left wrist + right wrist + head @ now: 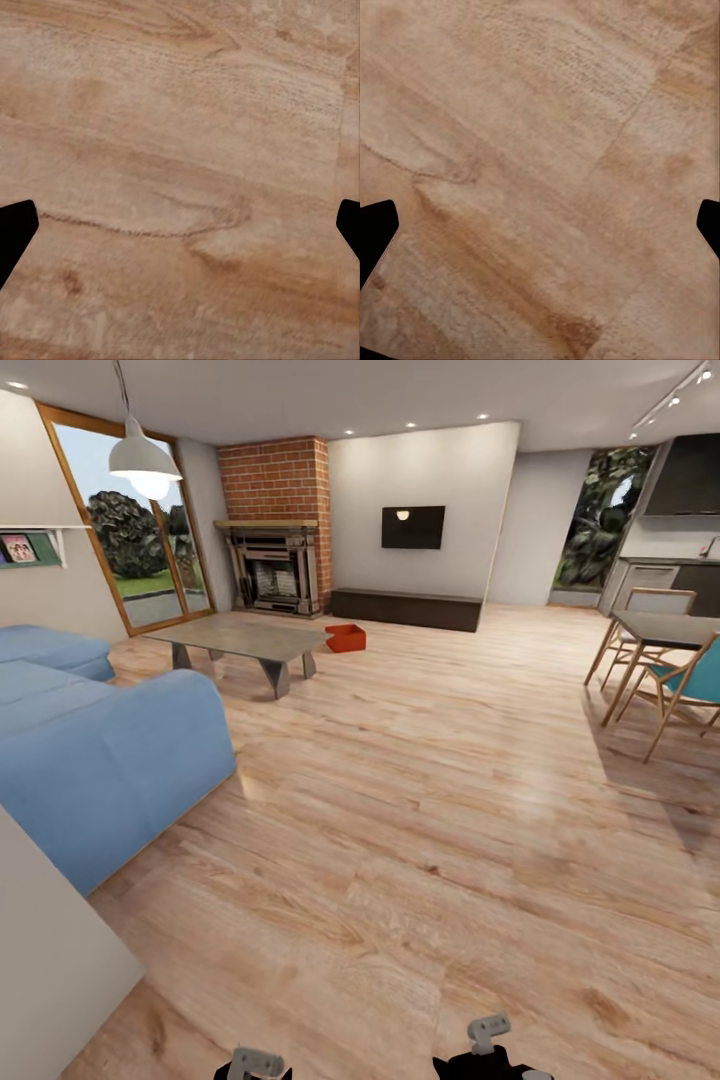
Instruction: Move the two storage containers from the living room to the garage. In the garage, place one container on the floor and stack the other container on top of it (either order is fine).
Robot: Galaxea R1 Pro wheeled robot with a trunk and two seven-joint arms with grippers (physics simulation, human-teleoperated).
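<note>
The head view takes in the living room: a light wood-plank floor (pixel 420 810) running to a red-brick chimney (pixel 275 480) with a fireplace (pixel 273 570) at about 11 o'clock, a black wall TV (pixel 412 527) near 12 o'clock and a long low dark cabinet (pixel 405 609) below it. One orange-red storage container (pixel 345 637) sits on the planks at about 12 o'clock, just beside the far end of a low grey bench (pixel 238 637) and well apart from the robot; whether a second tub is stacked in it cannot be told. A blue sofa (pixel 95 760) lies at 9 o'clock, a pendant lamp (pixel 144 460) hangs at 10 o'clock, and a dining table with chairs (pixel 660 660) stands at 2 o'clock.

The wrist views give what the head camera does not: the left end effector (pixel 180 225) and the right end effector (pixel 540 225) each have dark fingertips at opposite picture edges, spread wide, holding nothing, with bare wood grain between them.
</note>
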